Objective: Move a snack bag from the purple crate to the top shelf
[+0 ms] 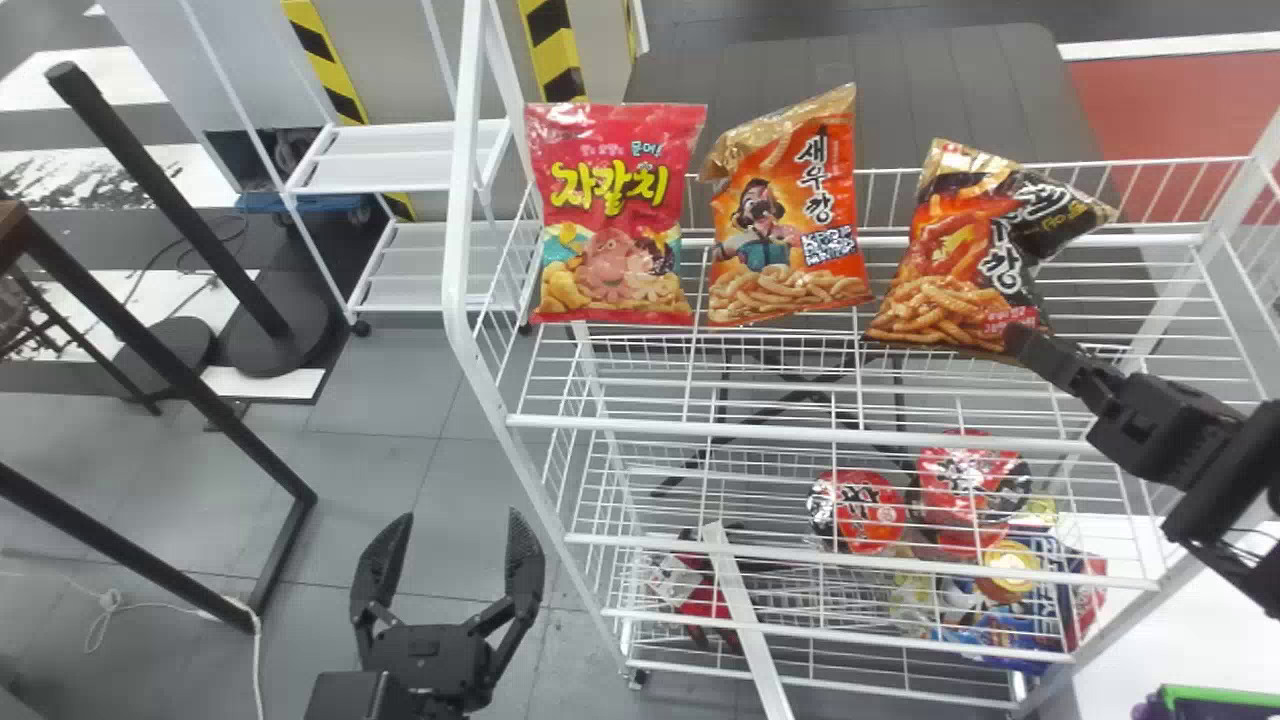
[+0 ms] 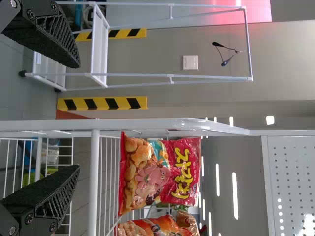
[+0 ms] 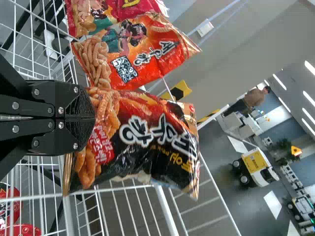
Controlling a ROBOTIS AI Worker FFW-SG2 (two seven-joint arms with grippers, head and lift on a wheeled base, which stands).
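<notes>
Black-and-red snack bag (image 1: 960, 290), orange bag (image 1: 785, 220) (and white gridded rack (image 1: 461, 200))

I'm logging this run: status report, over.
Left gripper open. Right gripper shut, at the dark snack bag's lower end. Bag on top shelf, orange bag close beside.

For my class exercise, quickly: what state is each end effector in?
Left end effector: open, holding nothing.
Right end effector: closed, at the black-and-orange snack bag; any grip on it cannot be told.
</notes>
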